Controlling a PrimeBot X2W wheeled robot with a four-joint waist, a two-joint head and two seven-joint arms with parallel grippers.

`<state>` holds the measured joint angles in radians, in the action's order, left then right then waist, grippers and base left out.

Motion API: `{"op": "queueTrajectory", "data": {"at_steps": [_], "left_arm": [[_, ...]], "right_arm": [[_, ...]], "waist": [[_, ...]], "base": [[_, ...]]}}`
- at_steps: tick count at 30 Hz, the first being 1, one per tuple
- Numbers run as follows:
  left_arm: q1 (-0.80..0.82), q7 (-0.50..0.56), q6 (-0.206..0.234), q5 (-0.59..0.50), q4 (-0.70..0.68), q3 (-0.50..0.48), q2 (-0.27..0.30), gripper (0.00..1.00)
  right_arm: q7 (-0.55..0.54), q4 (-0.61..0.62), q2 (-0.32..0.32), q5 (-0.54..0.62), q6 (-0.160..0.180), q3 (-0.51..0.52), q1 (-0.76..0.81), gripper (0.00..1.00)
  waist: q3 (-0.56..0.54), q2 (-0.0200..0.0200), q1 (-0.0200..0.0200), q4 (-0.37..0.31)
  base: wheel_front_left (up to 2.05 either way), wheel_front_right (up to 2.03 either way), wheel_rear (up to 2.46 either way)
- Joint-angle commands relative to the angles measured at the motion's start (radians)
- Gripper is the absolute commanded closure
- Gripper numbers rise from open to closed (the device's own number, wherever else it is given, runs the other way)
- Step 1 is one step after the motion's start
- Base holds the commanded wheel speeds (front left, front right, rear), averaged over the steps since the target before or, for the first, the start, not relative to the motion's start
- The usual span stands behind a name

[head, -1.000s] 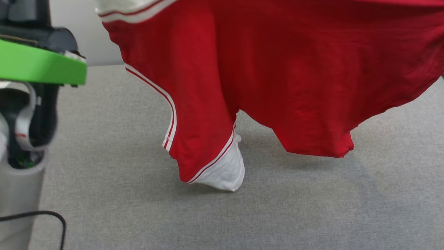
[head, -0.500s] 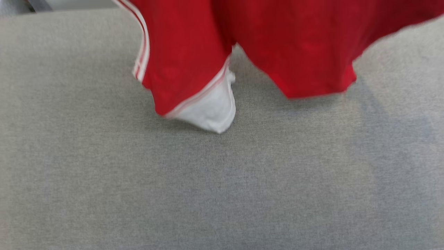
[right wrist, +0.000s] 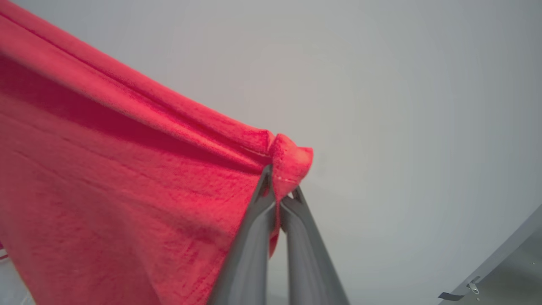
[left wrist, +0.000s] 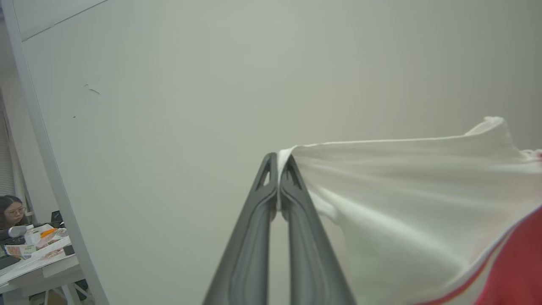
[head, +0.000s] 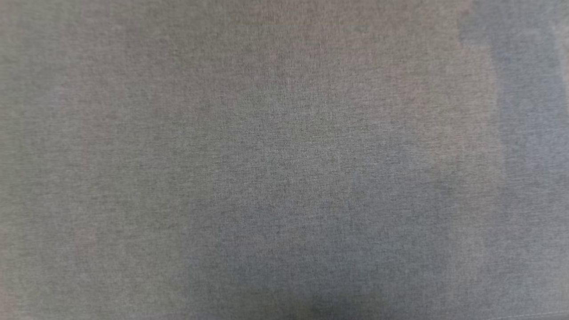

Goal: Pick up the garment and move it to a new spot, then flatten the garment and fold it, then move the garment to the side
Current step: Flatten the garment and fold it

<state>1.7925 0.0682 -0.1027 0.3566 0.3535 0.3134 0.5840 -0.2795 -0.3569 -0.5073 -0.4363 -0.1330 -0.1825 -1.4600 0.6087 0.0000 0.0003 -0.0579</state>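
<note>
Camera has dipped to the grey surface point(head: 284, 160); left gripper point(left wrist: 278, 169) and right gripper point(right wrist: 279, 186) pinch the garment point(left wrist: 402, 203), stretched toward 3 o'clock, mid-carry

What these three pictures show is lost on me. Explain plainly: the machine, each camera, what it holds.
This is a two-armed robot with cameras on its head and each wrist. The head picture looks down at a grey cloth surface. The left wrist picture looks along the left gripper, shut on a white sleeve of the garment, a red shirt. The right wrist picture shows the right gripper shut on a red corner of the same shirt. Both arms hold it up before a pale wall.
</note>
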Motion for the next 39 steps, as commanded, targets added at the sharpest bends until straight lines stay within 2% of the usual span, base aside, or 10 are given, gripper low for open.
{"op": "queueTrajectory", "data": {"at_steps": [1,5,9,13,18,24,31,32,33,39], "left_arm": [[0.056,-0.035,0.002,-0.019,0.049,-0.005,0.0,1.0],[0.147,-0.134,-0.001,-0.053,0.188,0.019,-0.029,1.0],[0.167,-0.228,-0.008,-0.057,0.31,0.038,-0.053,1.0],[0.12,-0.296,-0.016,-0.006,0.388,0.028,-0.094,1.0],[0.001,-0.327,-0.022,0.037,0.394,0.021,-0.138,1.0],[-0.198,-0.329,-0.024,0.057,0.293,-0.003,-0.176,1.0],[-0.508,-0.33,-0.026,0.071,0.215,0.005,-0.221,1.0],[-0.554,-0.33,-0.027,0.075,0.211,0.009,-0.228,1.0],[-0.752,-0.33,-0.027,0.095,0.209,0.032,-0.245,1.0],[-0.984,-0.309,-0.027,0.126,0.207,0.074,-0.241,1.0]], "right_arm": [[0.027,-0.047,0.002,0.024,0.002,-0.002,-0.034,1.0],[0.108,-0.157,0.026,0.068,0.002,-0.011,-0.131,1.0],[0.187,-0.248,0.046,0.097,0.002,-0.021,-0.184,1.0],[0.272,-0.311,0.057,0.108,0.002,-0.026,-0.19,1.0],[0.355,-0.357,0.061,0.096,0.002,-0.054,-0.135,1.0],[0.407,-0.374,0.045,0.073,0.002,-0.121,-0.035,1.0],[0.446,-0.38,0.027,0.009,0.002,-0.184,0.159,1.0],[0.448,-0.377,0.024,-0.005,0.002,-0.198,0.196,1.0],[0.455,-0.358,0.013,-0.075,0.002,-0.251,0.363,1.0],[0.462,-0.33,0.001,-0.157,0.002,-0.305,0.56,1.0]], "waist": [[0.09,0.0,-0.0003,-0.009],[0.126,0.0,-0.0003,-0.001],[0.15,0.0,-0.0003,0.012],[0.157,0.0,-0.0003,0.035],[0.146,0.0,-0.0003,0.06],[0.101,0.0,-0.0003,0.085],[-0.012,0.0,-0.0003,0.108],[-0.033,0.0,-0.0003,0.112],[-0.129,0.0,-0.0003,0.127],[-0.238,0.0,-0.0003,0.141]], "base": [[0.0,0.0,0.0],[0.0,0.0,0.0],[0.0,0.0,0.0],[0.0,0.0,0.0],[0.0,0.0,0.0],[0.0,0.0,0.0],[0.0,0.0,0.0],[0.0,0.0,0.0],[0.0,0.0,0.0],[0.0,0.0,0.0]]}}
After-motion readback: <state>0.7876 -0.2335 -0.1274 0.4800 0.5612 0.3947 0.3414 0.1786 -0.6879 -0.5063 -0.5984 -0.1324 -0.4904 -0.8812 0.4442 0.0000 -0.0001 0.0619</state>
